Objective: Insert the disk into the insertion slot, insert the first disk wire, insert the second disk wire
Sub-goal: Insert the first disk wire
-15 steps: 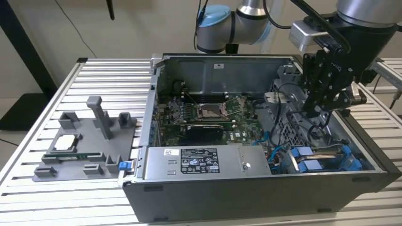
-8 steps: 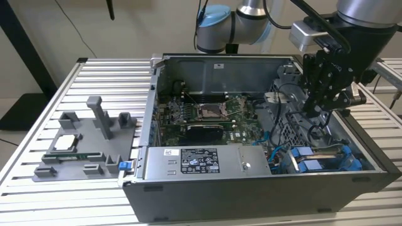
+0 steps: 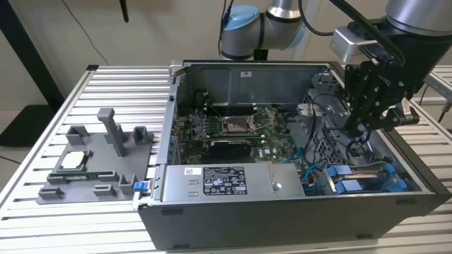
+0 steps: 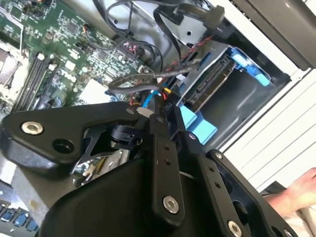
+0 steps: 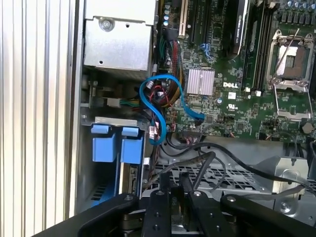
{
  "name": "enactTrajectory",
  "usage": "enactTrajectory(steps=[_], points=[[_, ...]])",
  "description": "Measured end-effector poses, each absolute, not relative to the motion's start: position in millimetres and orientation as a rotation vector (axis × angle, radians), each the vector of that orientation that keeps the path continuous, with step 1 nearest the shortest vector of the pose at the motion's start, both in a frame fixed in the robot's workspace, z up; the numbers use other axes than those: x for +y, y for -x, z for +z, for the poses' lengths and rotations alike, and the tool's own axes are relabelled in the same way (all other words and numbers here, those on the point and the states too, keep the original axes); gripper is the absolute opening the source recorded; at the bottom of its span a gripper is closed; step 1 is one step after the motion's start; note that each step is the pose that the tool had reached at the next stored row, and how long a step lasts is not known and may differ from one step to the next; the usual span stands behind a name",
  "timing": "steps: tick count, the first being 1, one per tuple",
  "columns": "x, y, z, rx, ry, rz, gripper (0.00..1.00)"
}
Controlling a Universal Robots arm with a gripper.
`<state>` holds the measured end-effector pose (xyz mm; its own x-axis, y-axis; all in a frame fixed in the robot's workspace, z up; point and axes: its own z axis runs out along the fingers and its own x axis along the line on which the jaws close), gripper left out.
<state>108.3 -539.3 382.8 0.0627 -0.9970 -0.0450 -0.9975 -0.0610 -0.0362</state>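
The disk (image 4: 210,81) lies inside the insertion slot (image 4: 195,29), its bright blue carrier rail (image 4: 249,66) at the slot's mouth. In the exterior view the blue rails (image 3: 353,180) sit in the case's near corner on that view's right. In the first wrist view the carrier's blue tabs (image 5: 118,145) stand beside the grey bay bracket (image 5: 113,121). My gripper (image 3: 355,129) hangs inside the open case above the drive bay. Its fingers (image 5: 170,197) are drawn close together, and a black disk wire (image 5: 202,165) runs down into them. In the second wrist view my gripper (image 4: 160,106) is just short of the disk's connector edge (image 4: 200,94).
A grey power-supply box (image 3: 233,182) fills the case's front. The motherboard with its open processor socket (image 3: 236,124) lies behind. A looped blue cable (image 5: 158,98) and loose black cables (image 4: 143,44) cross near the bay. A grey parts fixture (image 3: 99,159) stands outside. A hand (image 4: 296,190) rests by the case.
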Motion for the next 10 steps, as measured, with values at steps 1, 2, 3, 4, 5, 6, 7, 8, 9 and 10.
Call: enactTrajectory(steps=[1, 2, 3, 4, 5, 6, 7, 8, 9, 10], points=[[-542.3, -108.3, 382.8, 2.113, 2.247, 0.013, 0.0], [-545.2, -108.4, 382.7, 2.113, 2.248, 0.014, 0.0], [-548.0, -108.5, 382.7, 2.114, 2.248, 0.014, 0.0], [-550.7, -108.5, 382.6, 2.114, 2.248, 0.015, 0.0], [-553.4, -108.6, 382.5, 2.115, 2.248, 0.016, 0.0], [-556.1, -108.7, 382.4, 2.116, 2.248, 0.017, 0.0], [-558.6, -108.7, 382.3, 2.116, 2.248, 0.018, 0.0], [-560.9, -108.8, 382.3, 2.117, 2.248, 0.018, 0.0], [-562.3, -108.9, 382.2, 2.119, 2.246, 0.019, 0.0], [-562.7, -109.4, 382.2, 2.122, 2.245, 0.02, 0.0]])
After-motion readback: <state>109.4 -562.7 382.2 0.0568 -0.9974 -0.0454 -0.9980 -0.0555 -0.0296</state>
